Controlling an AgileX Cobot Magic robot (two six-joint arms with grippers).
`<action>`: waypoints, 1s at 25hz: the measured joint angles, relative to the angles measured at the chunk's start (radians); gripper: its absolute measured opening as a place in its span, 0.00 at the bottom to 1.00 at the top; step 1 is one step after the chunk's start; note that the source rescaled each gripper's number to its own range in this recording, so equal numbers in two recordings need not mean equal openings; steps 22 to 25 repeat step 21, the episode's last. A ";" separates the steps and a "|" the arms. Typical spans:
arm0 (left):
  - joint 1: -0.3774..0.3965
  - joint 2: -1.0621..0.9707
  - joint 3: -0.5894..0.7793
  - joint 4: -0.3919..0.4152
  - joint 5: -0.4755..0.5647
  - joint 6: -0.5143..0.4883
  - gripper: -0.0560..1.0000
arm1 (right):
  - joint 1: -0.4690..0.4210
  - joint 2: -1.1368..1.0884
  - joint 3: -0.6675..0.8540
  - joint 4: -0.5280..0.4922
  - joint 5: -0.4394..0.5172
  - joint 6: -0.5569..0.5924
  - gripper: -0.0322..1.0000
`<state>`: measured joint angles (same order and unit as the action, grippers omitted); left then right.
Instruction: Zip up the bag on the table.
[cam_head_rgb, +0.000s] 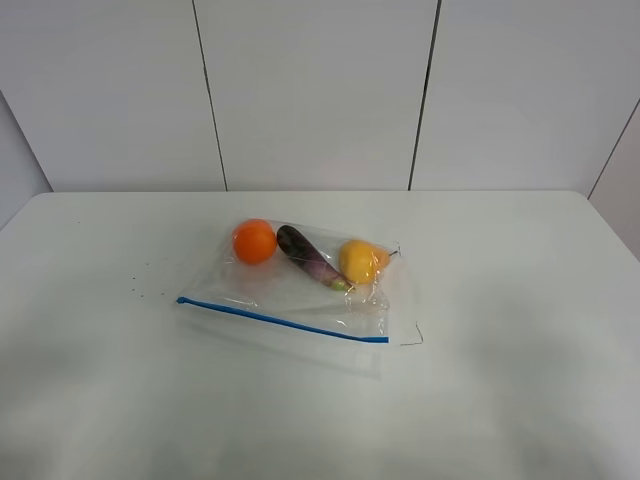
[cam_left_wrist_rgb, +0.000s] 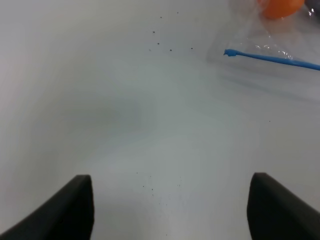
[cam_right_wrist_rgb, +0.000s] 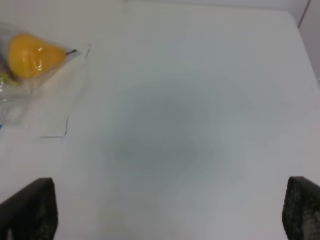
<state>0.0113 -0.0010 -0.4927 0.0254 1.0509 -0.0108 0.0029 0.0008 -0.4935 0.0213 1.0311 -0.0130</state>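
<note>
Left tool (cam_left_wrist_rgb: 170, 210) spread wide; right tool (cam_right_wrist_rgb: 170, 212) likewise, both empty

One bag (cam_head_rgb: 300, 295), one orange (cam_head_rgb: 254, 241), one eggplant (cam_head_rgb: 308, 256), one yellow pear (cam_head_rgb: 360, 261), one table (cam_head_rgb: 520, 340)

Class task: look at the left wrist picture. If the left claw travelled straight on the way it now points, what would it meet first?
Probably bare table: the open left claw faces white tabletop, with the bag off to one side. Depth is unclear.
</note>
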 joint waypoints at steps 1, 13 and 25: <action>0.000 0.000 0.000 0.000 0.000 0.000 0.95 | -0.006 0.000 0.000 0.001 0.000 0.000 1.00; 0.000 0.000 0.000 0.000 0.000 0.000 0.95 | -0.009 0.000 0.000 0.001 0.000 0.000 1.00; 0.000 0.000 0.000 0.000 0.000 0.000 0.95 | -0.009 0.000 0.000 0.001 0.000 0.000 1.00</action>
